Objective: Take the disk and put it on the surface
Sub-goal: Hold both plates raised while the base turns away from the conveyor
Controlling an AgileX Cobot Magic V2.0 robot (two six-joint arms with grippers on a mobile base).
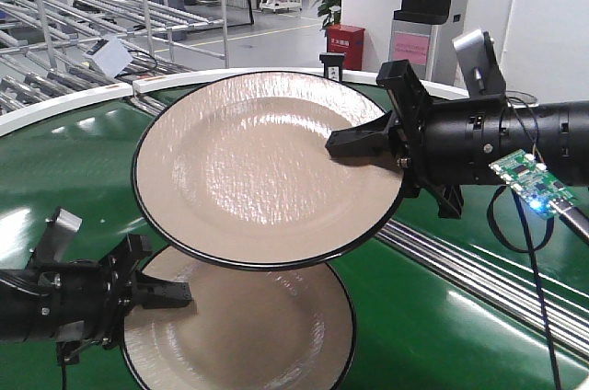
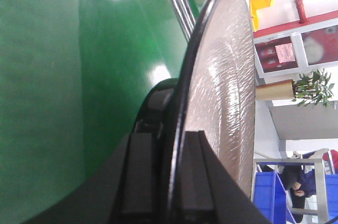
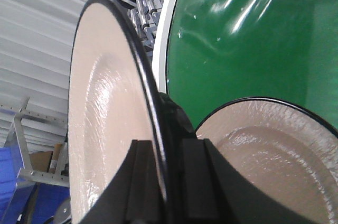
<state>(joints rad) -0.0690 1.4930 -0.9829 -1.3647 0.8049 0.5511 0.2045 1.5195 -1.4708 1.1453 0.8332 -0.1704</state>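
Two beige disks with black rims show in the front view. The upper disk (image 1: 258, 169) hangs tilted above the green conveyor belt (image 1: 83, 160), and my right gripper (image 1: 348, 143) is shut on its right rim. In the right wrist view that disk (image 3: 100, 118) stands edge-on between the jaws of my right gripper (image 3: 166, 145). The lower disk (image 1: 248, 335) sits low over the belt, partly under the upper one, with my left gripper (image 1: 175, 294) shut on its left rim. Its rim (image 2: 222, 92) is pinched in my left gripper (image 2: 166, 137) in the left wrist view. The surface is in view.
Metal rails (image 1: 479, 266) cross the belt at the right. The belt's white outer rim (image 1: 55, 105) curves along the back. Roller racks (image 1: 92, 4) and a red bin (image 1: 346, 45) stand beyond it. A circuit board with cables (image 1: 525, 178) hangs from my right arm.
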